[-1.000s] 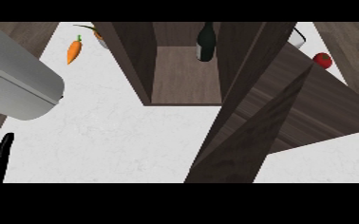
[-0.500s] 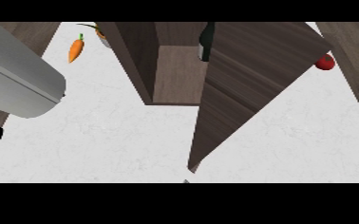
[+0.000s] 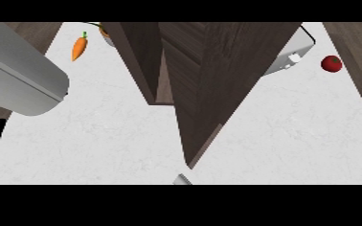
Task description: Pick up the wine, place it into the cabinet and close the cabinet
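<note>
The cabinet fills the middle of the head view, and its dark wood door stands across almost the whole opening. Only a narrow strip of the inside shows between the door and the left wall. The wine is hidden: no part of the bottle shows, so where it lies and which way its neck points cannot be told from here.

The door's long axis runs from the upper edge of the view down toward the lower edge, tapering to a sharp corner low on the white counter.

On the left, one large grey rounded object stands on the counter, well apart from the door. Just a thin dark sliver of the left hand shows at the view's edge below it, and whether it is spread or curled cannot be told. Of the right hand, only a small grey tip shows, just below the door's low corner.

Counting the rest: one carrot left of the cabinet, tip pointing down the view; one red round fruit far right; one pale appliance peeking out from behind the door's right edge.
</note>
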Tool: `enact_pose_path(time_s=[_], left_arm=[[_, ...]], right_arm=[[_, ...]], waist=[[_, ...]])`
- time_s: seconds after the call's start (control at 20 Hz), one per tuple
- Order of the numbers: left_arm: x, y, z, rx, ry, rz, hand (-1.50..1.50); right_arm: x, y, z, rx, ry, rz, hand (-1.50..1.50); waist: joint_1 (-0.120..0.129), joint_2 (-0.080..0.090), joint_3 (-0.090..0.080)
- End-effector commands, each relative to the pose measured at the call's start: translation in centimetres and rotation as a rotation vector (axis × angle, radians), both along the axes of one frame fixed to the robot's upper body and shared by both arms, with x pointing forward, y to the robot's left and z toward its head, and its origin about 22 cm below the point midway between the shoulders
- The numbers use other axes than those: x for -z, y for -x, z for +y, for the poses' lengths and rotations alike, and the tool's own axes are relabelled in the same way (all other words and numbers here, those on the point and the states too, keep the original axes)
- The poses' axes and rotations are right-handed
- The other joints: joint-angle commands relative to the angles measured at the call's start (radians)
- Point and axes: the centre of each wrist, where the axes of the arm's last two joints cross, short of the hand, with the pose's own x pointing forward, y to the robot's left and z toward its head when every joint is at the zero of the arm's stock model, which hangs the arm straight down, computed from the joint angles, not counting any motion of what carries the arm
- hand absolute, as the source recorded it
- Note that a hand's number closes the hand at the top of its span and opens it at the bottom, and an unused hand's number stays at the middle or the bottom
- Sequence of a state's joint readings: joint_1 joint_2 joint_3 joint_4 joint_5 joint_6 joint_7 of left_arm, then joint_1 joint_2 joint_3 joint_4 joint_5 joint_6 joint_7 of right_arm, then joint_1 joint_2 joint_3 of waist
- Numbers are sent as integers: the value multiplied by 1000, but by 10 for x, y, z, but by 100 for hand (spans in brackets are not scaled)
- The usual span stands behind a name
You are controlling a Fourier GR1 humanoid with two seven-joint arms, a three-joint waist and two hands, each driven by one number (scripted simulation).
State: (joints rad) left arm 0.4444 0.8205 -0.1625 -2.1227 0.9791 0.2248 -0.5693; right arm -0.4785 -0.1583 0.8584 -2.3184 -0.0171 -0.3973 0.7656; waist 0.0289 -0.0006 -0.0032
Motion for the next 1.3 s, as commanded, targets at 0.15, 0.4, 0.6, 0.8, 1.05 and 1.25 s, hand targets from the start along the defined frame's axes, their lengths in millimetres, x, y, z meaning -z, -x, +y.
enact_pose_path(time_s=[0.15,0.4,0.6,0.8,1.05,1.25], left_arm=[[6,-1,-9,5,2,11,-150],[7,-6,-2,6,24,2,-150],[5,-12,-4,-41,13,3,-150],[16,-9,-5,-34,15,3,-150],[24,-17,-6,-46,1,-32,-150],[2,-9,-21,-31,10,-4,-150]], right_arm=[[-38,-52,58,-36,-84,-11,150],[-57,-89,97,41,-54,-48,150],[-68,-110,111,71,-2,-134,150],[-61,-146,118,136,50,-185,150],[-52,-193,101,192,50,-131,150],[-41,-217,104,224,57,-111,150]], waist=[[19,7,1],[18,4,1],[1,2,2],[1,3,2],[-11,5,2],[4,5,3]])
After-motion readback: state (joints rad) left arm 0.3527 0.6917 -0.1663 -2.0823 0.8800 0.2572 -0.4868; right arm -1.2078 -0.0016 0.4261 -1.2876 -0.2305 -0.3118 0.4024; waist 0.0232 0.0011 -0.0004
